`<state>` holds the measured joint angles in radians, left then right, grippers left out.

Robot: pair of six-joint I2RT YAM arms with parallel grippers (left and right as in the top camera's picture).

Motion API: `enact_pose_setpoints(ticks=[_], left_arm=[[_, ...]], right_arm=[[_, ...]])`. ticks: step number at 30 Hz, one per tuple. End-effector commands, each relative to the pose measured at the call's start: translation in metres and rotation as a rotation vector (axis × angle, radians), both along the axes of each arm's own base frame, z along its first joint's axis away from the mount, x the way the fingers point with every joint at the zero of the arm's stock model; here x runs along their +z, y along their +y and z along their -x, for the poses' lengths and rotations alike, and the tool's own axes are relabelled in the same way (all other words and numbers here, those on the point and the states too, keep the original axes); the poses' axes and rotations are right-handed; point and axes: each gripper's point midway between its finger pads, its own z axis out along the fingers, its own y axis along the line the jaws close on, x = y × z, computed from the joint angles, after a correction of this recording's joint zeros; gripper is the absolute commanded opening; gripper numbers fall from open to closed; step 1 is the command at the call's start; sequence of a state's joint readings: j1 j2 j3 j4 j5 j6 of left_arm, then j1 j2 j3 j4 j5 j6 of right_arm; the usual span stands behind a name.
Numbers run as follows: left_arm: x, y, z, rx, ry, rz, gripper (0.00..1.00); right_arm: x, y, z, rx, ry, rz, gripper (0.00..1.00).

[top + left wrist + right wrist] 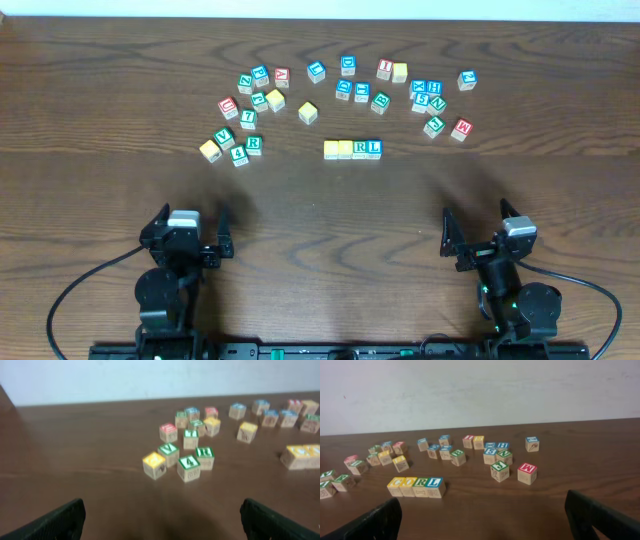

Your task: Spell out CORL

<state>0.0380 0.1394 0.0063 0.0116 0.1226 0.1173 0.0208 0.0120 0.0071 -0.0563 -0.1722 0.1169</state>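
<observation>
Four wooden cubes stand touching in a row reading CORL [352, 149] at the table's middle: two yellow-faced, then a green R, then a blue L. The right wrist view shows the same row [416, 486] ahead and to the left. In the left wrist view only the row's yellow end [301, 456] shows at the right edge. My left gripper [190, 237] rests near the front left, open and empty, its fingers [57, 521] wide apart. My right gripper [482, 240] rests near the front right, open and empty, fingers [602, 517] wide apart.
Loose letter cubes lie scattered across the far half of the table: a cluster at the left [245, 110], several in the middle [350, 85] and a group at the right [430, 100], with a red M cube [527, 473] nearest the right arm.
</observation>
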Motion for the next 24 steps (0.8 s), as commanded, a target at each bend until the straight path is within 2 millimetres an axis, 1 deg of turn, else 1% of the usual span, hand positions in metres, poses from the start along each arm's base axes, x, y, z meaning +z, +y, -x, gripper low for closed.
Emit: enact_pose_setpoints(ticks=[1,3,7,8,24], left_arm=[[0.002,0.003,0.003,0.013,-0.013,-0.025,0.98],[-0.001,0.003,0.005,0.013,-0.003,-0.027,0.97],[0.012,0.004,0.006,0.016,-0.061,-0.029,0.98],[0.012,0.004,0.006,0.016,-0.063,-0.030,0.98],[0.012,0.004,0.006,0.015,-0.059,-0.029,0.98]], right_arm=[[0.000,0.000,0.000,0.002,-0.003,0.009,0.99],[0.000,0.000,0.000,0.002,-0.003,0.009,0.99],[0.000,0.000,0.000,0.002,-0.003,0.009,0.99],[0.000,0.000,0.000,0.002,-0.003,0.009,0.99],[0.000,0.000,0.000,0.002,-0.003,0.009,0.99]])
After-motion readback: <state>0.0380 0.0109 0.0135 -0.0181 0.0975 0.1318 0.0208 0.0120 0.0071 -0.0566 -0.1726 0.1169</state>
